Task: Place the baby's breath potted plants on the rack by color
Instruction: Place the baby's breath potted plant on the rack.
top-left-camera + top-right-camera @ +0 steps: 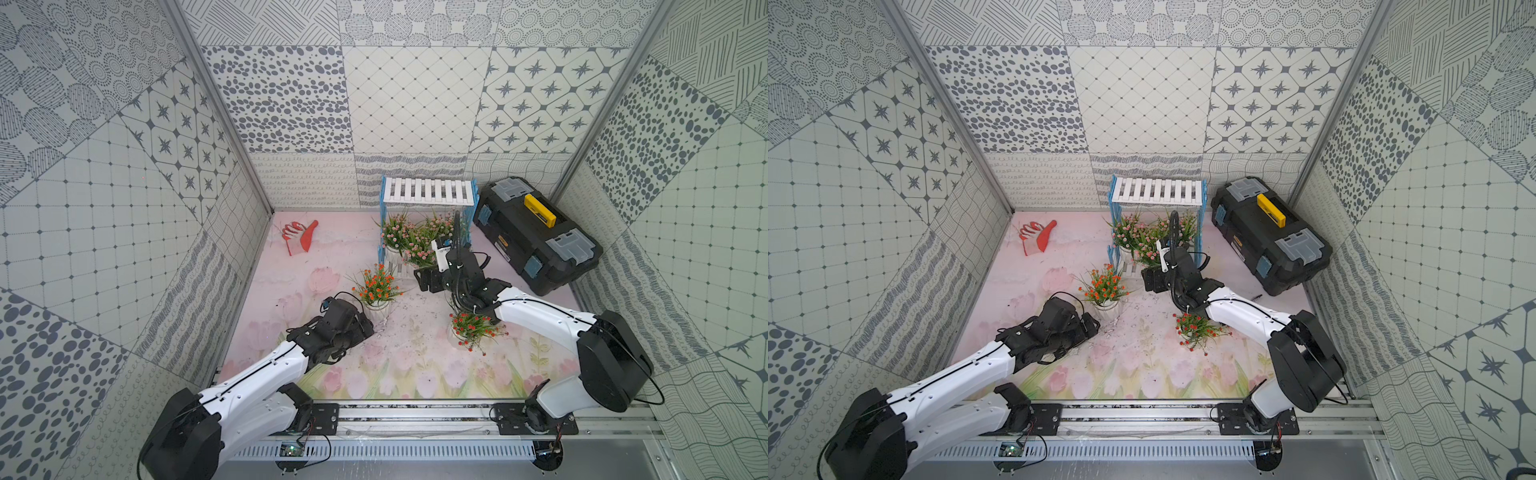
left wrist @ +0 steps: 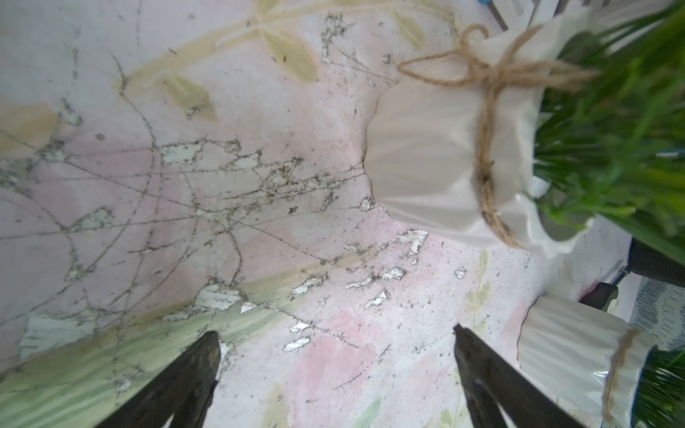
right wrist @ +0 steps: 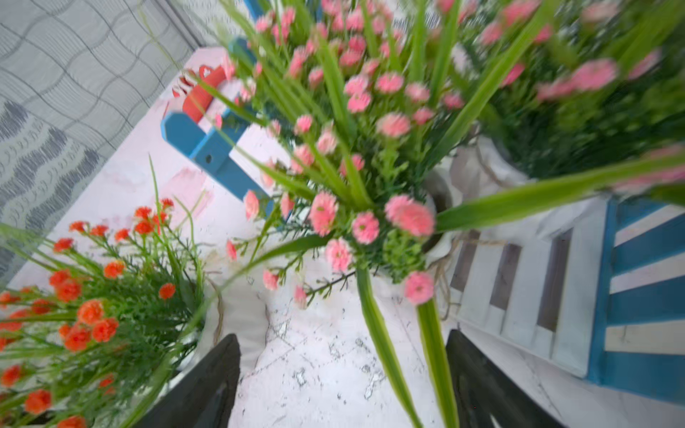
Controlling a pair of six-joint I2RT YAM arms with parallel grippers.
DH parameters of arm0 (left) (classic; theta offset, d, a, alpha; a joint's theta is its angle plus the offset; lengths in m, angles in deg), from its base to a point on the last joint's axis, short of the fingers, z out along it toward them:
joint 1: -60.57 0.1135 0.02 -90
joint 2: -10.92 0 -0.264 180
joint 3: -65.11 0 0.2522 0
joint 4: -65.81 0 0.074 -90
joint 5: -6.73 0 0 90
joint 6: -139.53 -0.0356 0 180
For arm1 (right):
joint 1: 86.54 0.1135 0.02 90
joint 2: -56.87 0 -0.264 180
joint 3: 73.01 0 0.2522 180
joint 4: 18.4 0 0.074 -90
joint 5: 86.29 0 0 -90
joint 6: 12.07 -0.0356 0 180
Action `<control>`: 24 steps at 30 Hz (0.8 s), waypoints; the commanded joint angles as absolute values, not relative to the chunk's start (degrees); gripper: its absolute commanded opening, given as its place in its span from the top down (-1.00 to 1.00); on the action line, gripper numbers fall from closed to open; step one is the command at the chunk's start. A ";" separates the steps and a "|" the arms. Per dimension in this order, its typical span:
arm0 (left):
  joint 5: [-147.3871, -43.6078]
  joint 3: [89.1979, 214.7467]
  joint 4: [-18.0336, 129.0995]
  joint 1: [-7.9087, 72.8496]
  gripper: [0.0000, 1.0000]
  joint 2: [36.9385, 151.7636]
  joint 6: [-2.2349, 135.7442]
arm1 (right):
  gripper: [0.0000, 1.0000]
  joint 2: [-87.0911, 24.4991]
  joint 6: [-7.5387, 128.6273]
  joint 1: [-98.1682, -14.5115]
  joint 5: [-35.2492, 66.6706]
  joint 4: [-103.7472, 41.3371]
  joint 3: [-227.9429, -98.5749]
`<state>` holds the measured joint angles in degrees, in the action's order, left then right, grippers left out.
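A red glove (image 1: pixel 300 240) lies near the far left corner of the surface (image 1: pixel 415 349), well apart from everything else. Next comes the left pincer (image 2: pixel 335 333), low over the surface, its jaws apart with nothing between them. Just beyond it stands the first orange-red plant (image 1: pixel 376 286), upright. Its white ribbed pot (image 2: pixel 437 155) is tied round the neck with a twine bow (image 2: pixel 485 122).

At the middle of the far edge stands the rack (image 1: pixel 428 192). Its top board is bare, and the three pink plants (image 1: pixel 409 240) crowd beneath it on the lower tier, though leaves hide how the frontmost pot sits. The right pincer (image 3: pixel 343 344) hangs just in front of them with its jaws apart. Only loose leaf blades cross the gap and no pot is held. The second orange-red plant (image 1: pixel 473 328) stands nearer the front edge, beside the right forearm. A black toolbox (image 1: pixel 536 232) fills the far right corner.

The pots look light and glossy, so probably slippery, and brittle if they are ceramic. The tall foliage likely makes them top-heavy, and it is too soft to give any purchase. The best hold seems to be on the pot body just under the twine, from the side, where the flared rim would check a slip. With pink below, the top board looks meant for the orange-red pair.
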<state>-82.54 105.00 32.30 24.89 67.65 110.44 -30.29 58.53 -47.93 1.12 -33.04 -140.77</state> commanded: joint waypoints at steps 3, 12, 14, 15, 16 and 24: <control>-81.92 105.32 33.56 24.36 -0.97 67.76 109.20 | -0.58 -35.59 52.97 -46.33 1.25 -35.14 -143.55; -81.27 105.07 32.47 24.36 -0.97 65.66 109.17 | -0.37 -43.18 51.69 -46.29 -2.92 -27.80 -144.94; -81.03 105.15 32.19 24.36 -0.97 65.18 109.12 | -0.37 -44.47 52.02 -46.38 -4.13 -25.73 -145.10; -81.01 105.07 32.17 24.40 -0.97 65.00 109.08 | -0.36 -45.00 52.08 -46.42 -4.27 -25.04 -145.25; -80.98 105.12 32.19 24.36 -0.97 64.87 109.04 | -0.36 -45.61 52.18 -46.45 -4.76 -24.25 -145.38; -80.79 105.24 30.79 24.34 -0.97 64.10 108.88 | -0.38 -47.76 52.09 -47.23 -8.39 -22.58 -146.06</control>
<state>-82.49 105.00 32.57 24.89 64.70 110.42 -47.16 52.78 -46.60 -5.61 -26.40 -145.16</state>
